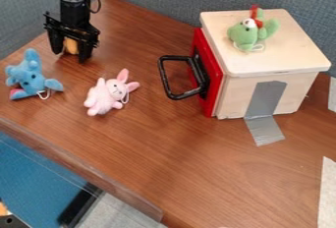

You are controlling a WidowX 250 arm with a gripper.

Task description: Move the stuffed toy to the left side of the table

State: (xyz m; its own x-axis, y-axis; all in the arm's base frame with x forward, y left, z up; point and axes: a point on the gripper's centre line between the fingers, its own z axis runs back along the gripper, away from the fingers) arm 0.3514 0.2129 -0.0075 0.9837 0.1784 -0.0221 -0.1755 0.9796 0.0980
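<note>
Near the left edge of the tabletop (177,163) sits a blue toy (28,77); behind it, the claw (70,56) seems clamped on an orange toy (70,45), likely pinched sideways for carrying. Next lies a pink rabbit (107,96); the box's (270,60) flat top supports a green toy (246,35).

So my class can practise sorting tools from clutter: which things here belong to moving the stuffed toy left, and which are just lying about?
For the job:
- gripper
- orange thing at the gripper, probably the toy meant
- table

Lying about:
- blue toy
- pink rabbit
- green toy
- wooden box
- grey tape
</note>
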